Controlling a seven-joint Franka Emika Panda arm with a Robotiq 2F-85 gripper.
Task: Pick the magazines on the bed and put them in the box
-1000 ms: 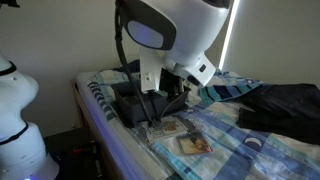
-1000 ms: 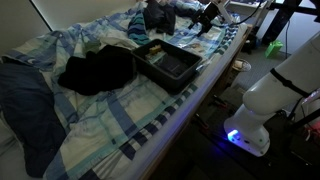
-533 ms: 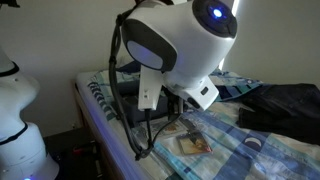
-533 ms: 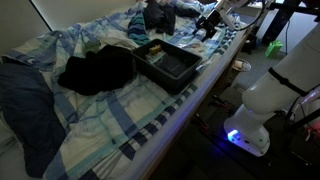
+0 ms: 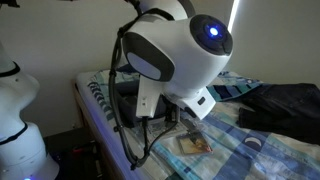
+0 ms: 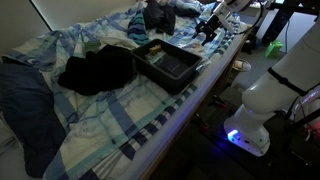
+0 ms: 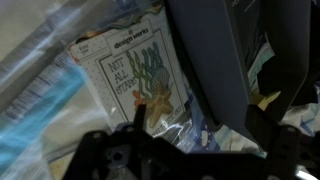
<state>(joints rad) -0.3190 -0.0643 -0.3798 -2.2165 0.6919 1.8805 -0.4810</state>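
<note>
Wrist view: the gripper (image 7: pixel 190 152) hangs low over the bed (image 7: pixel 40 110), jaws spread wide and gripping nothing. Just beneath lies the craft kit (image 7: pixel 135 85), pictured cover up. Hard beside it is the dark box (image 7: pixel 225 60) — touching or overlapping, the blur does not say. In an exterior view the craft kit (image 5: pixel 195 145) rests flat on the bed, with the arm (image 5: pixel 175 50) filling the frame above it. In an exterior view, the box (image 6: pixel 168 62) sits just beside a dark bundle of cloth (image 6: pixel 95 70) — its dark interior shows some items inside, one of them yellowish.
</note>
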